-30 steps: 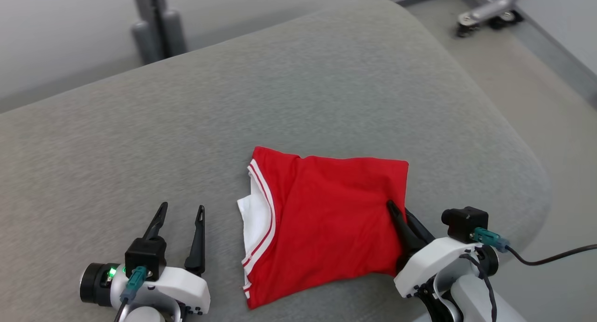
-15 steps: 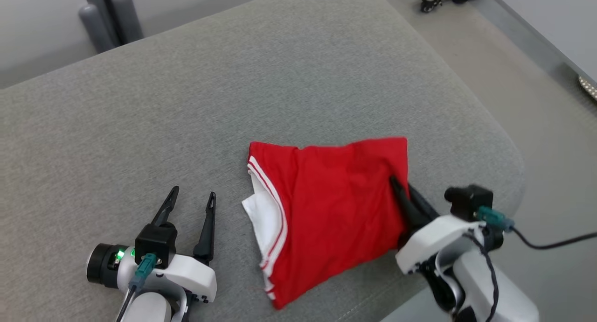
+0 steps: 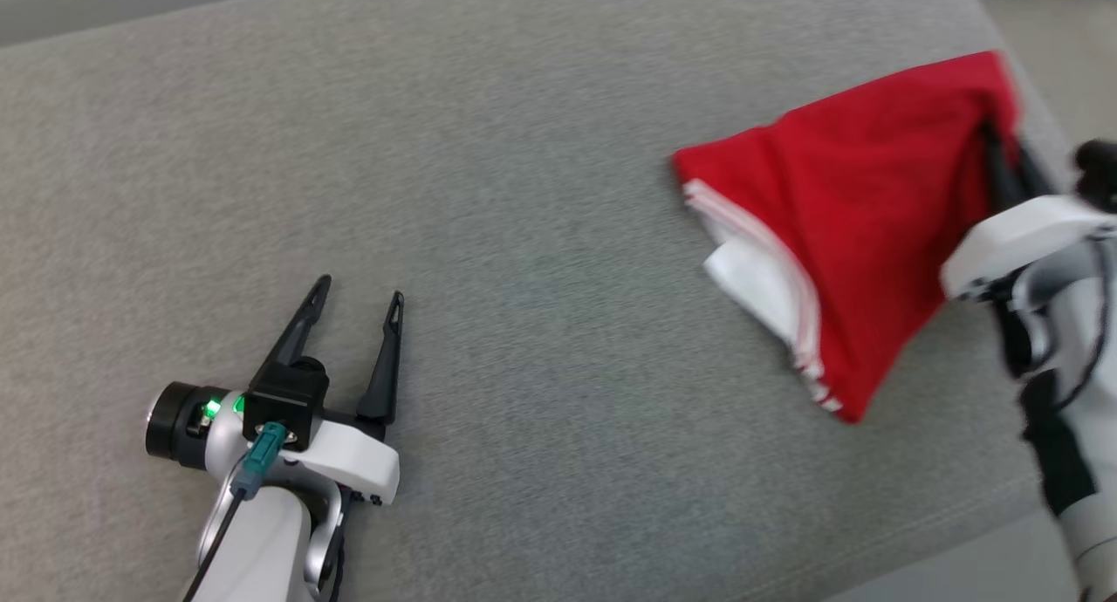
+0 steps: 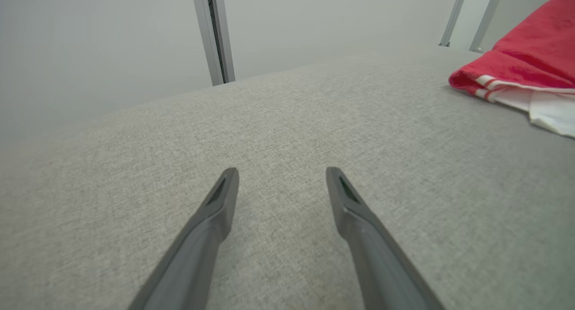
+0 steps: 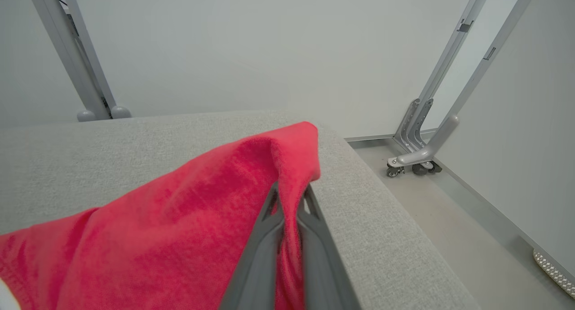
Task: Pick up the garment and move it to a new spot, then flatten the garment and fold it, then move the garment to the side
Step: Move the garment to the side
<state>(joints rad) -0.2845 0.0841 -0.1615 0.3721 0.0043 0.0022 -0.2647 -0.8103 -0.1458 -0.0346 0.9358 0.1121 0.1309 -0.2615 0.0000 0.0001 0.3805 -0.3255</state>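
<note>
**Item: red garment, held at one edge by the right pincer**

Garment [image 3: 855,209]: red, folded, with white stripes along one hem and a white layer showing beneath it. It sits at the far right of the grey padded surface [image 3: 524,192], close to that side's rounded edge. Its right edge is raised and bunched. In the left wrist view the striped left fold [image 4: 530,45] rests on the surface [image 4: 287,112]. The head view is blurred here.

Right pincer [image 3: 995,140]: narrow, fingers pressed together on the garment's right edge. In its own view the red cloth [image 5: 157,229] drapes over and between the two fingers near their tips [image 5: 291,191]. The white wrist enters from the right border, fingers pointing away and slightly left.

Left pincer [image 3: 361,290]: wide, holding nothing, low over bare surface and well apart from the garment. The pale forearm rises from the lower left, fingers pointing away [image 4: 282,170].

Surroundings: grey post [image 4: 215,36] behind the surface; metal frame leg with casters [image 5: 413,157] on the floor [image 5: 449,220] to the right.
</note>
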